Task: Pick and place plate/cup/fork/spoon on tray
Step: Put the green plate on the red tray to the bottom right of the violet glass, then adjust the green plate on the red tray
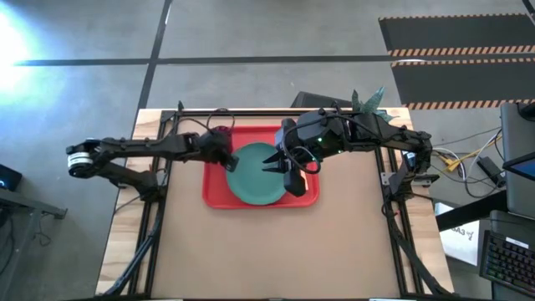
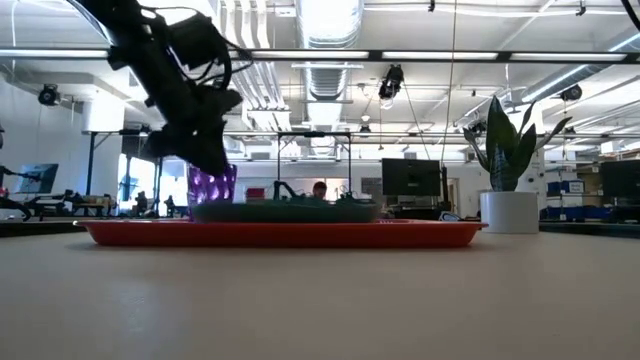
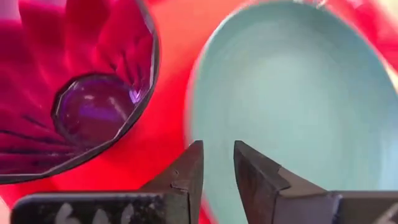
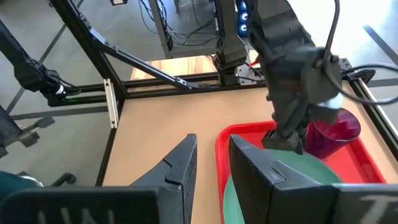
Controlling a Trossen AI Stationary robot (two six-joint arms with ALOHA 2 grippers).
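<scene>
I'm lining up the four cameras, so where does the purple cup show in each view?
High view: cup at the red tray's upper-left corner.
Low view: cup left of centre, under the dark arm.
Left wrist view: cup at left, seen from above.
Right wrist view: cup at right.
Shared landmark: the teal plate beside it.
</scene>
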